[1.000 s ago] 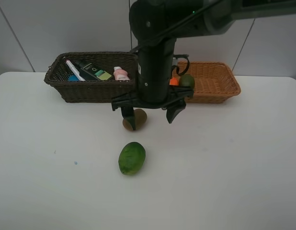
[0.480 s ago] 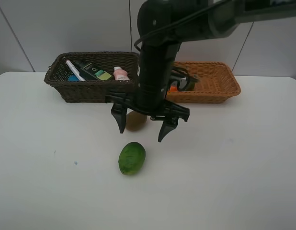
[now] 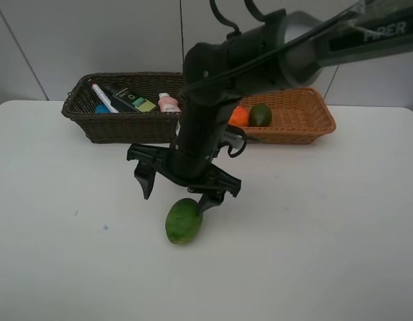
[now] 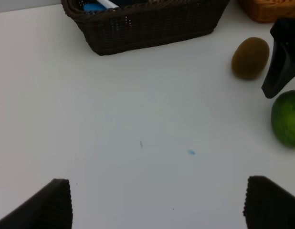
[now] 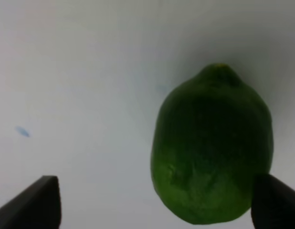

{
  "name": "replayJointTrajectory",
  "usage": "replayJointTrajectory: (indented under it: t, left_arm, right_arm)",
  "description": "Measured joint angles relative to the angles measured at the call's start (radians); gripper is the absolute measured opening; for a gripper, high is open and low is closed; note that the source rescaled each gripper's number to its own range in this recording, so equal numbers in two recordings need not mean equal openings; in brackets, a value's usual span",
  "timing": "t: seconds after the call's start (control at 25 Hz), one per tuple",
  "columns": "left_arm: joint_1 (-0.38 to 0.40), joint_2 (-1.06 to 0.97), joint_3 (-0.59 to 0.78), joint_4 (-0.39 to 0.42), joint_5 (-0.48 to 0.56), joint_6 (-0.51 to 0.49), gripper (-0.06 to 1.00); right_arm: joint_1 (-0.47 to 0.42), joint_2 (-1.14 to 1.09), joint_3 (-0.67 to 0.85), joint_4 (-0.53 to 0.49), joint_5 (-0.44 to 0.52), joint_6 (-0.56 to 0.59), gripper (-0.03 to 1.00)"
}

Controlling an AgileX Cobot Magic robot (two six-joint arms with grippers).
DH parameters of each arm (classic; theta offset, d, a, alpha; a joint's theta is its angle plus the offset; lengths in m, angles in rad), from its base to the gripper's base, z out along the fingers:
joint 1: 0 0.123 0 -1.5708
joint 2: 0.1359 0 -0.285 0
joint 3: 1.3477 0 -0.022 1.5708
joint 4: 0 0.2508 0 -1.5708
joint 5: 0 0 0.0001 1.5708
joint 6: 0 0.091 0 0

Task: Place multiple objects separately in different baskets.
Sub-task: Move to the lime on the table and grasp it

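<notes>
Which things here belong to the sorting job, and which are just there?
Job:
- green oval fruit on the table
- brown kiwi
- dark brown woven basket holding the white marker with red cap, dark green rectangular bottle, small pink bottle
- light orange-tan woven basket holding the orange and second green fruit
- right gripper, open

Just there:
- white table
- small blue mark

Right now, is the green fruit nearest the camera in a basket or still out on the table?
Out. The green fruit lies on the white table, in front of both baskets, with the right claw open just above it, not gripping.
</notes>
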Motion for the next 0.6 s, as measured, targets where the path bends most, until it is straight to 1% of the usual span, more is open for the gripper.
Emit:
replayJointTrajectory:
  t: [0.16,0.32,0.52,0.6]
  left_arm:
    - [0.000,0.000,0.000,0.000,0.000,0.000,0.96]
    - [0.000,0.000,0.000,0.000,0.000,0.000,0.96]
    - [0.000,0.000,0.000,0.000,0.000,0.000,0.96]
    - [0.000,0.000,0.000,0.000,0.000,0.000,0.96]
  right_arm:
    - [0.003,0.000,0.000,-0.027,0.006,0.008,1.00]
    - [0.004,0.000,0.000,-0.053,0.038,0.025,1.00]
    - [0.048,0.015,0.000,-0.096,0.042,0.057,1.00]
    - [0.064,0.037,0.000,-0.098,0.035,0.066,1.00]
